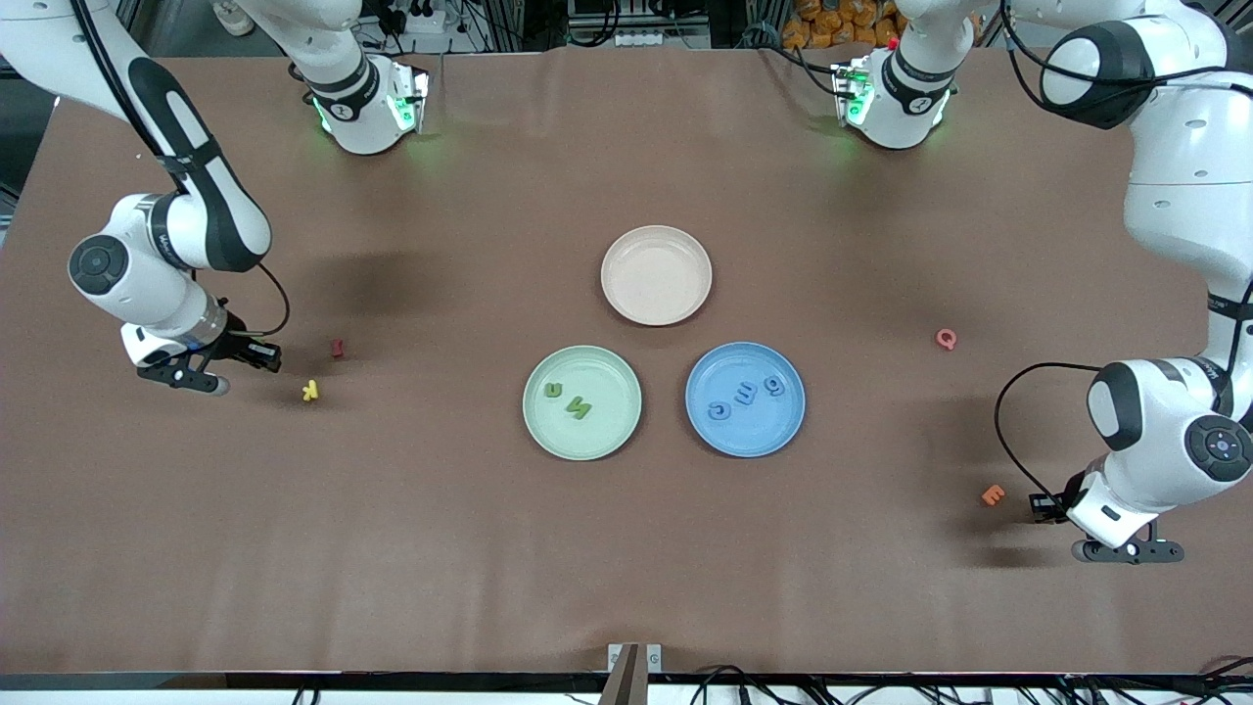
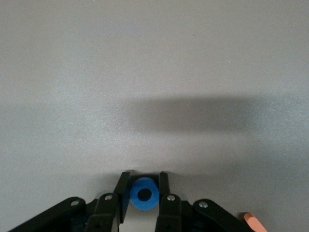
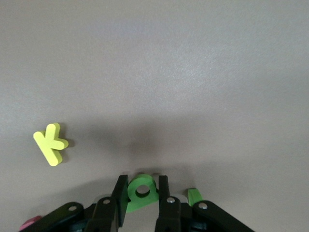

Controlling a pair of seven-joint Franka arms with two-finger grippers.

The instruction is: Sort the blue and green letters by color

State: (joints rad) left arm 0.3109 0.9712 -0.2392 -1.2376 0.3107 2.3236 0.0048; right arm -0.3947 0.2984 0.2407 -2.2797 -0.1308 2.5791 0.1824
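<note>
My left gripper (image 1: 1126,550) (image 2: 144,180) is shut on a blue ring-shaped letter (image 2: 144,194), low over the table at the left arm's end, beside an orange E (image 1: 993,495). At the right arm's end, my right gripper (image 1: 191,380) (image 3: 143,180) is shut on a green letter (image 3: 142,192) with a round hole. Another green piece (image 3: 194,195) shows beside its finger. The green plate (image 1: 609,433) holds two green letters (image 1: 554,390) (image 1: 579,407). Three blue letters (image 1: 719,410) (image 1: 746,394) (image 1: 774,385) lie in the blue plate (image 1: 756,438).
A beige plate (image 1: 656,274) sits farther from the front camera than the two coloured plates. A yellow K (image 1: 310,391) (image 3: 50,143) and a dark red letter (image 1: 337,348) lie near my right gripper. A pink Q (image 1: 946,339) lies toward the left arm's end.
</note>
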